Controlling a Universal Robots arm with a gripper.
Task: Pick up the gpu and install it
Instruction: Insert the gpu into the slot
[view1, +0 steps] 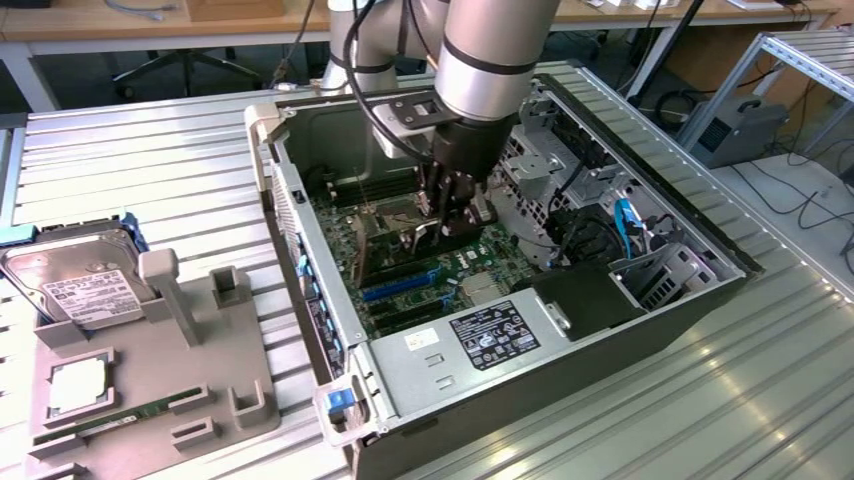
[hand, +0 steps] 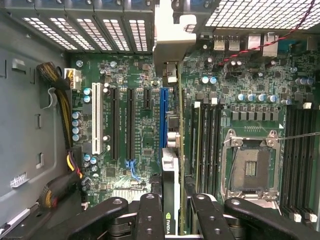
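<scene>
The gpu (hand: 171, 175) shows edge-on in the wrist view, a thin card with a black face and a silver end bracket (hand: 172, 35) reaching toward the case's rear slots. My gripper (hand: 172, 212) is shut on it, one black finger (hand: 150, 215) on each side. The card hangs just over the motherboard (hand: 135, 145), right beside the blue expansion slot (hand: 164, 117); I cannot tell whether its edge touches the slot. In the exterior view my gripper (view1: 447, 210) reaches down into the open computer case (view1: 320, 290), above the blue slots (view1: 400, 285).
Drive cages (view1: 534, 170) and cables (view1: 627, 225) crowd the case on the exterior view's right, the power supply (view1: 487, 335) its front. The CPU socket (hand: 252, 167) lies beside the card. A grey fixture (view1: 160, 370) outside holds a hard drive (view1: 80, 285), a CPU (view1: 80, 385) and a RAM stick (view1: 127, 415).
</scene>
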